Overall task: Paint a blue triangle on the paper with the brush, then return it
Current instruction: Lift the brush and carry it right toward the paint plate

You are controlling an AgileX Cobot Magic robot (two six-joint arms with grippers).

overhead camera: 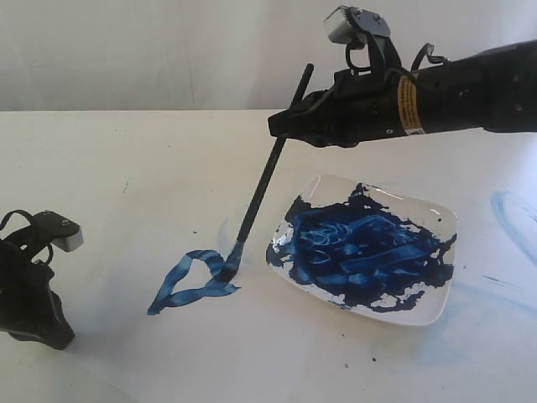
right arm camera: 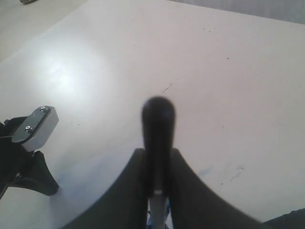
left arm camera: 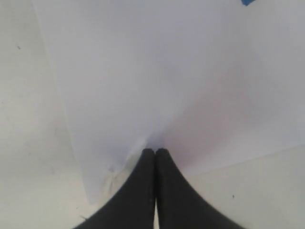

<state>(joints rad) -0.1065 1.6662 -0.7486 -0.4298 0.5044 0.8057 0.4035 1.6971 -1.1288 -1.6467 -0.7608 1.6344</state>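
A white table [overhead camera: 126, 151] is filling the scene, and a plain pale wall [overhead camera: 168, 50] is standing behind it. The right gripper [overhead camera: 282, 128] is reaching in from the right side. It is clamping the brush [overhead camera: 260, 197] on the upper part of its black handle, with the jaws closed tightly around it. The brush is leaning with its top toward the right, and its blue tip is touching the paper [left arm camera: 157, 71] at the right corner of the blue triangle [overhead camera: 193, 294]. The triangle is lying just beside the left edge of a white dish [overhead camera: 438, 215], which is carrying a thick smear of blue paint [overhead camera: 361, 248]. The left gripper [left arm camera: 156, 153] is sitting low at the left of the table, well apart from the triangle. Its fingers are pressing together with nothing between them. They seem to be resting on the paper near one edge, though the contact is not clear.
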